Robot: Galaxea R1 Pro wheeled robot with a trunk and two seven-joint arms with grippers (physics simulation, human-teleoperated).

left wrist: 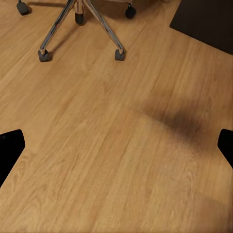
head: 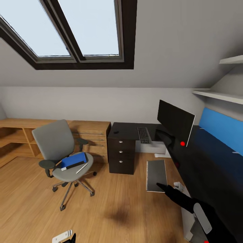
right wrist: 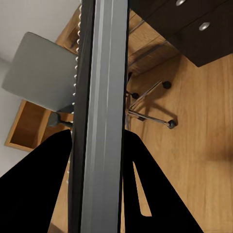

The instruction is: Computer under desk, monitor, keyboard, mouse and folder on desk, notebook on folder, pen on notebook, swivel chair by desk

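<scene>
The notebook hangs in the air above the wooden floor, pinched at its near edge by the right gripper. In the head view it shows as a grey rectangle with a wire spiral down one long side; in the right wrist view it runs edge-on between the two dark fingers, which are pressed against its faces, the spiral showing along one edge.

The room is an attic bedroom with a sloped ceiling, a dark-framed skylight, pale walls and warm plank flooring. A light wooden dresser runs along the back wall. Beside it stands the desk, glossy black and L-shaped, with a drawer unit whose three drawers with round silver knobs are all shut. On the desk stand the monitor, a thin black screen with a red light at its lower corner, the keyboard beside it, and the small mouse further along near the dresser end. A long blue wall panel sits behind the desk under white shelves.

The swivel chair stands well apart from the desk, in front of the dresser. On its grey seat lies the bright blue folder, with the pale pen just beside it.

The left gripper points down at bare floor near the chair's chrome base, its jaws spread wide.
</scene>
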